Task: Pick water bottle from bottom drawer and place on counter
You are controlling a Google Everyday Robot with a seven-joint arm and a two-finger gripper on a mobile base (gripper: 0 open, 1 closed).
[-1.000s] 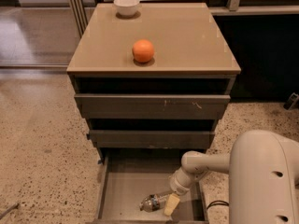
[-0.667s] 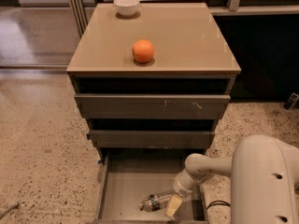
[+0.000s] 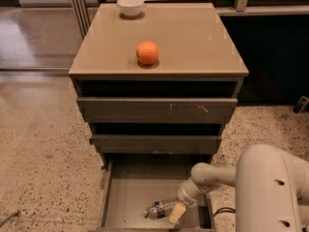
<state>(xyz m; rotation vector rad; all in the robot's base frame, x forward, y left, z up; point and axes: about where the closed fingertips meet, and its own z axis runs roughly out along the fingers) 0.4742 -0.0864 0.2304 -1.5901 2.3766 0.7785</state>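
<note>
The water bottle (image 3: 158, 209) lies on its side on the grey floor of the open bottom drawer (image 3: 126, 192), near the drawer's front, with its cap end pointing left. My gripper (image 3: 176, 211) reaches down into the drawer from the right, right at the bottle's right end and touching or nearly touching it. The tan counter (image 3: 193, 37) tops the cabinet above.
An orange (image 3: 147, 52) sits on the counter's front half, and a white bowl (image 3: 131, 6) stands at its back left. The two upper drawers (image 3: 157, 111) stick out slightly above the bottom one. My white arm (image 3: 270, 192) fills the lower right. Speckled floor surrounds the cabinet.
The arm's wrist joint has sunk slightly lower and to the right. The gripper stays at the bottle's right end, and the bottle has not moved.
</note>
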